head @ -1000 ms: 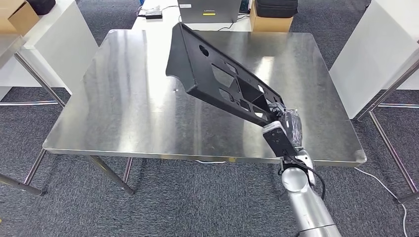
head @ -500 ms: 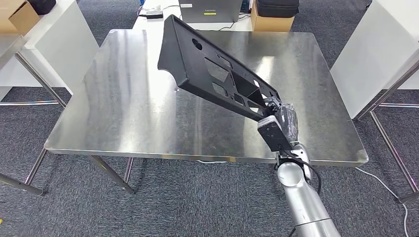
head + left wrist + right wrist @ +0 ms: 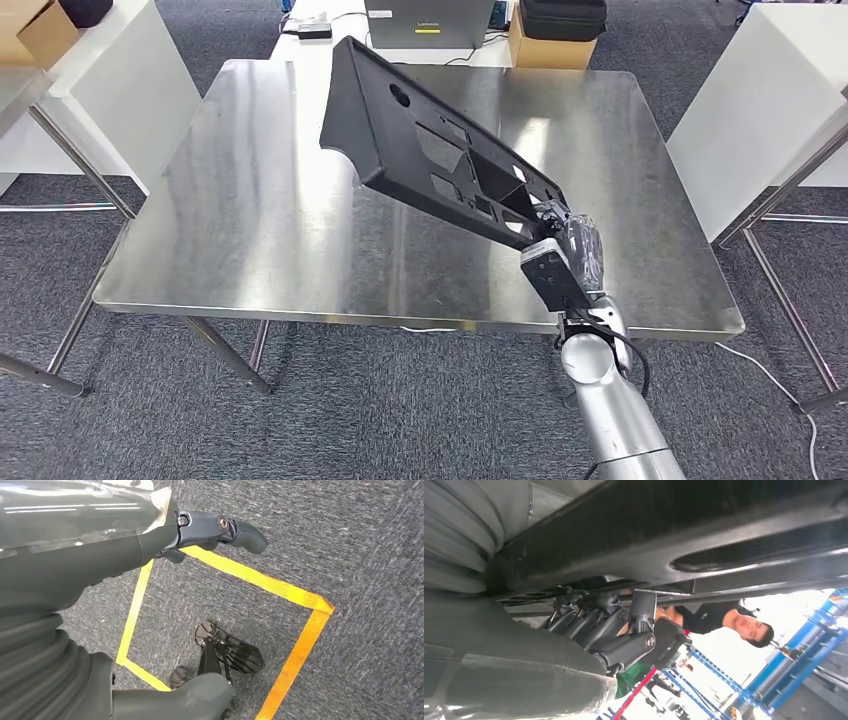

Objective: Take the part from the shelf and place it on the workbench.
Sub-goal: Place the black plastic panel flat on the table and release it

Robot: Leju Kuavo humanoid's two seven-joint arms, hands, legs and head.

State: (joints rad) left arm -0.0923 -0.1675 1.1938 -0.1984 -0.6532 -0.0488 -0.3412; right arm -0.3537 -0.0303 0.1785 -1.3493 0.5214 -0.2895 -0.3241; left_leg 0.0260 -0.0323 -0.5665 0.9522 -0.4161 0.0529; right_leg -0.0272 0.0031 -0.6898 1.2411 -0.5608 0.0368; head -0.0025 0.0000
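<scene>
One steel workbench [image 3: 250, 230] takes up most of the head view, its top bright with glare, standing on thin legs over grey carpet [image 3: 380, 400]. White tables [image 3: 760, 100] flank it on both sides, and beyond its far edge sit a laptop [image 3: 425, 20], a cardboard box [image 3: 545, 48] with a black bag [image 3: 560, 15] on top, and a second box [image 3: 35, 35] at the far left.

Over the bench hangs the part [image 3: 420, 150], a long black panel with cut-out holes and ribs. It is held up off the surface, tilted, its broad end high toward the far left side of the bench and its narrow end low near the front right edge. None of it touches the steel.

The right hand [image 3: 570, 250] grips that narrow end, fingers [image 3: 589, 625] curled up against the panel's underside in the right wrist view, where the part [image 3: 684, 535] crosses overhead. A person [image 3: 724, 620] in a dark top shows behind it, beside blue racking [image 3: 804, 650].

The left hand [image 3: 200, 535] hangs above the carpet, holding nothing, its thumb and fingers apart, over a square of yellow tape [image 3: 295, 600] on the floor.
</scene>
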